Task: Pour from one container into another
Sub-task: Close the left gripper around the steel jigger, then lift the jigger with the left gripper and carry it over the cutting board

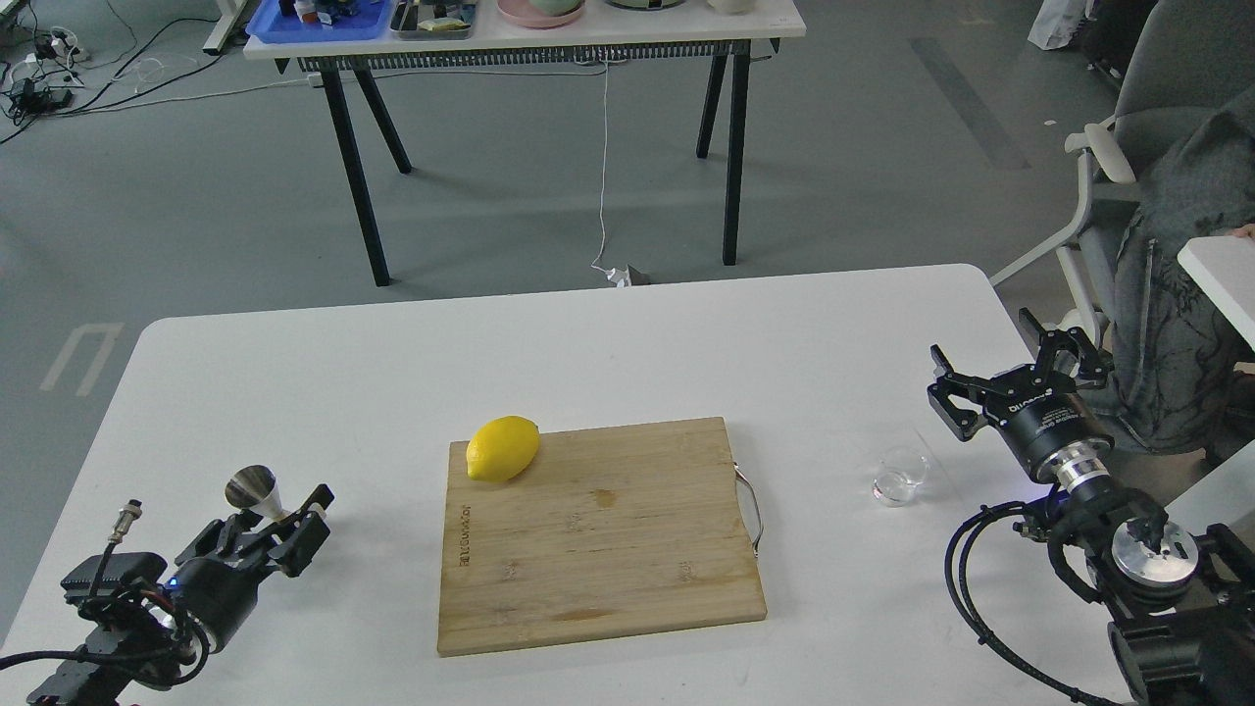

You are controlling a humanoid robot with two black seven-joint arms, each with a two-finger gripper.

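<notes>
The steel hourglass jigger [253, 489] stands upright near the table's left front corner. My left gripper [279, 522] lies low on the table just in front of it, open, one finger on each side of the jigger's lower cone, which is partly hidden. Whether the fingers touch it cannot be seen. The small clear glass cup [900, 476] stands on the right side of the table. My right gripper [1005, 378] hovers open just behind and to the right of the cup, apart from it, with nothing between its fingers.
A bamboo cutting board [627, 549] with a wire handle lies in the middle, a lemon [503, 448] on its far left corner. A seated person [1177, 294] and a chair are beyond the right table edge. A second table [627, 37] stands far behind.
</notes>
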